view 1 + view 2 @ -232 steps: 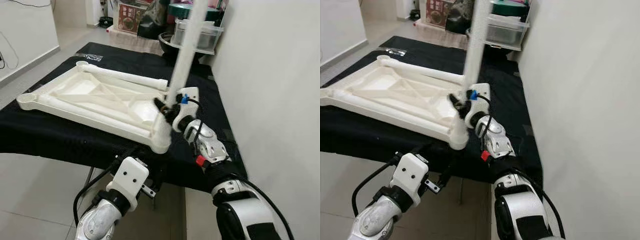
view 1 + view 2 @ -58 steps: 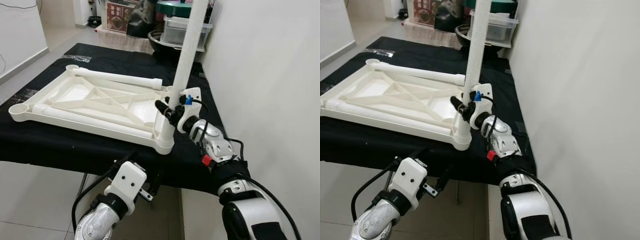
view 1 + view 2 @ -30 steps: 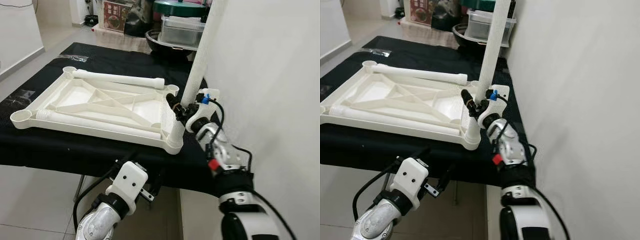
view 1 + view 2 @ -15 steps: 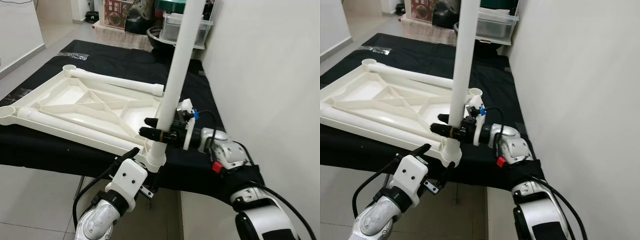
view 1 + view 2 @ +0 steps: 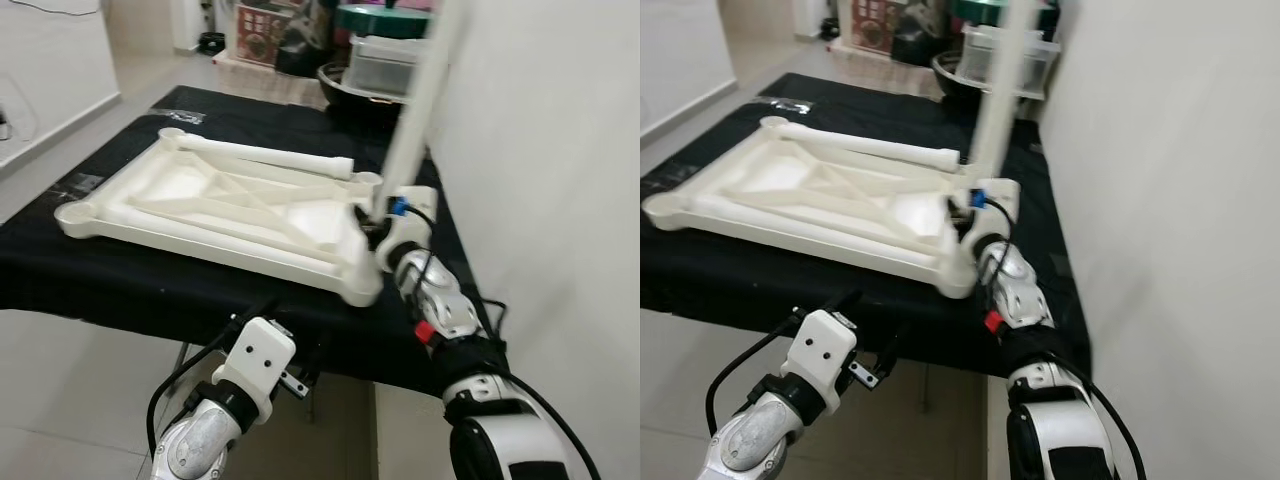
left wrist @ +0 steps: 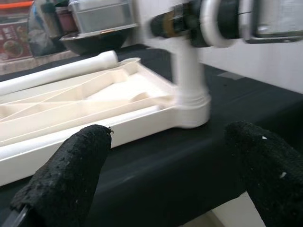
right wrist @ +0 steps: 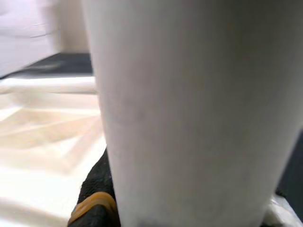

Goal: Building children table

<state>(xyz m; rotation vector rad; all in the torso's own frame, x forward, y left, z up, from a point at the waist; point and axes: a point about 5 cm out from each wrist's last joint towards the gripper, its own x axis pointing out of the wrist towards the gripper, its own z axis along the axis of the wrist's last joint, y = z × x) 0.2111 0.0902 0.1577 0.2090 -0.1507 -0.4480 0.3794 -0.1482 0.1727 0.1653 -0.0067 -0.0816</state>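
Gripping upright white leg [image 5: 415,110] right of centre: right gripper [image 5: 372,222], fingers closed, over tabletop [image 5: 225,205] corner; left gripper [image 6: 161,184] fingers wide apart, empty.

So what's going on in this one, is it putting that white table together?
Yes. The white tabletop lies upside down on a table covered in black cloth. The right gripper has its jaws shut on a white table leg, holding it nearly upright at the tabletop's near right corner. Another leg lies loose along the far edge. The left gripper hangs open near the table's front edge, holding nothing.
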